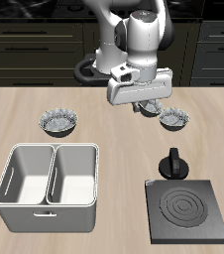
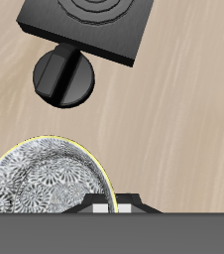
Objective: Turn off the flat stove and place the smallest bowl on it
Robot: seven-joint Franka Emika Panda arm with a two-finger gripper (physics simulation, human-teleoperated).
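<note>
The flat stove (image 1: 188,210) lies near the table's front edge. Its burner rings are dull grey, and its black round knob (image 1: 173,164) stands just behind it. My gripper (image 1: 139,102) is farther back, over the middle of the table. It is closed on the rim of the smallest bowl (image 1: 150,107), a small fluted silvery bowl. In the wrist view the gripper (image 2: 109,205) meets the edge of this bowl (image 2: 45,184). The knob (image 2: 64,74) and a corner of the stove (image 2: 89,20) lie beyond it. Whether the bowl is off the table I cannot tell.
A larger fluted bowl (image 1: 58,121) sits behind the grey double-compartment bin (image 1: 47,177). Another fluted bowl (image 1: 174,119) sits behind the stove knob, close to my gripper. The robot's base stands at the back.
</note>
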